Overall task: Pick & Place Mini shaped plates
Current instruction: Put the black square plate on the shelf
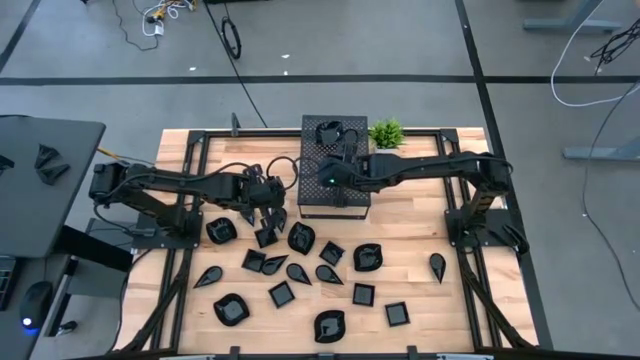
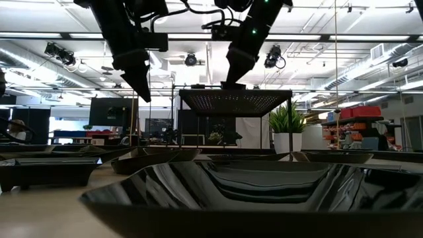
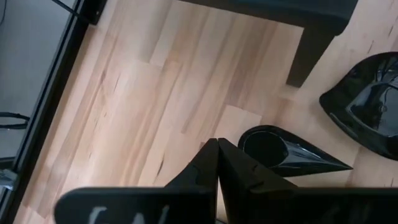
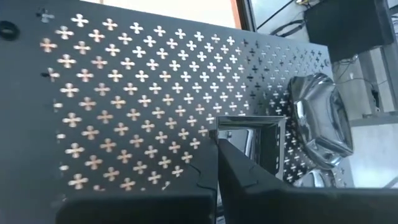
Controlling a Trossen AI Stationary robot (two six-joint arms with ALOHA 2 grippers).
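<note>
A glossy black plate [image 2: 225, 192] is filling the low view, nearest of the mini shaped plates [image 1: 300, 275] scattered across the counter [image 1: 420, 225]. My left jaws [image 3: 217, 163] are hanging shut and empty beside a teardrop plate [image 3: 280, 152]. My right jaws [image 4: 217, 163] are hovering shut over the perforated box [image 4: 137, 93], where a square plate [image 4: 250, 140] is sitting. These look stiff, light and slippery; I'm judging a raised rim the best hold. The teardrop's near edge is hiding behind my jaws.

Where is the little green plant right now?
In the high view, the plant stands at the table's far edge, just right of the perforated box, above the right arm.
</note>
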